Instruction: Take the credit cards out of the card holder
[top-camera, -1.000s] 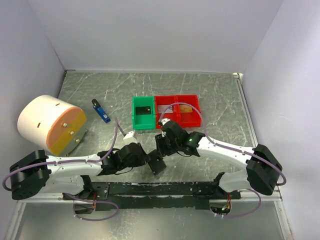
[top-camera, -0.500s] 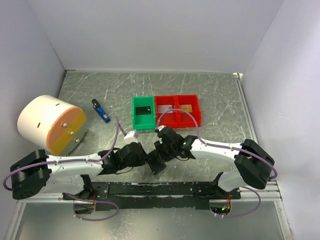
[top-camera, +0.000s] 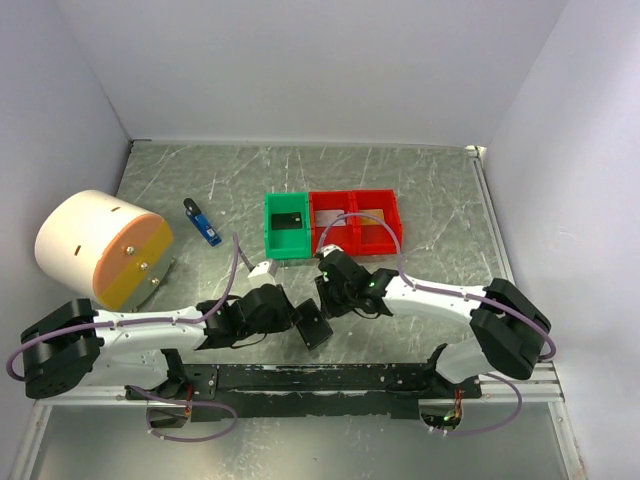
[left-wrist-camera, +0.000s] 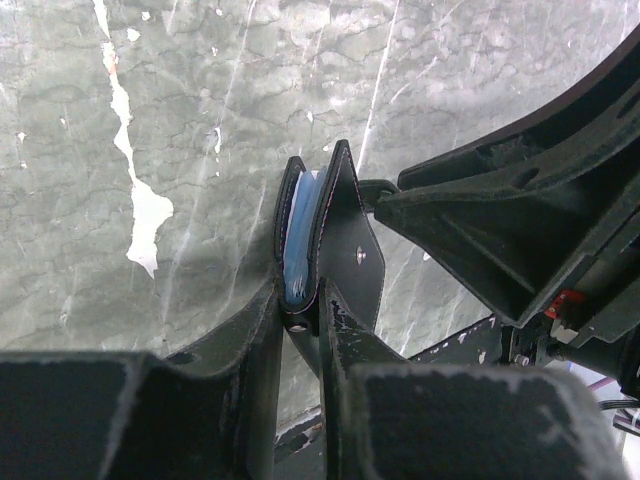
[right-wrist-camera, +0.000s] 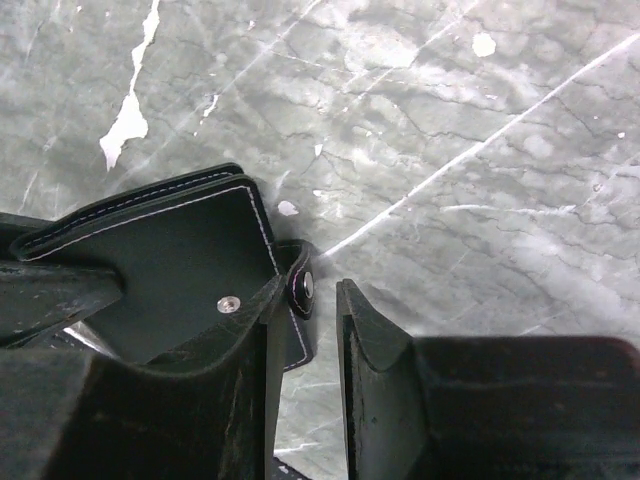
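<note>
Since one second ago the right arm has come down a little, and the right tool (right-wrist-camera: 310, 295) stands nearer to the card holder (right-wrist-camera: 180, 260). Its jaws are part open with a clear gap. The snap tab (right-wrist-camera: 302, 300) of the holder lies in this gap, against the left-hand finger, and the other finger stays apart from it.

The left tool (left-wrist-camera: 300, 315) is closed on the left edge of the card holder and keeps it tilted, with its broad face up, above the worktop (top-camera: 430, 200), at lower centre of the top view.

Behind both tools, at the centre, stand a green bin (top-camera: 272, 240) with a black card (top-camera: 289, 222) in it and a red bin (top-camera: 352, 243) with a grey card (top-camera: 334, 216). The right arm's cable arcs over the red bin. A blue and black stick (top-camera: 202, 222) lies further left, and a white and orange drum (top-camera: 100, 247) is at the left edge.

The card holder is black with pale stitching, and its two leaves stand slightly apart. Blue-clear sleeves (left-wrist-camera: 295, 240) show between them. If cards are inside, I cannot tell.
</note>
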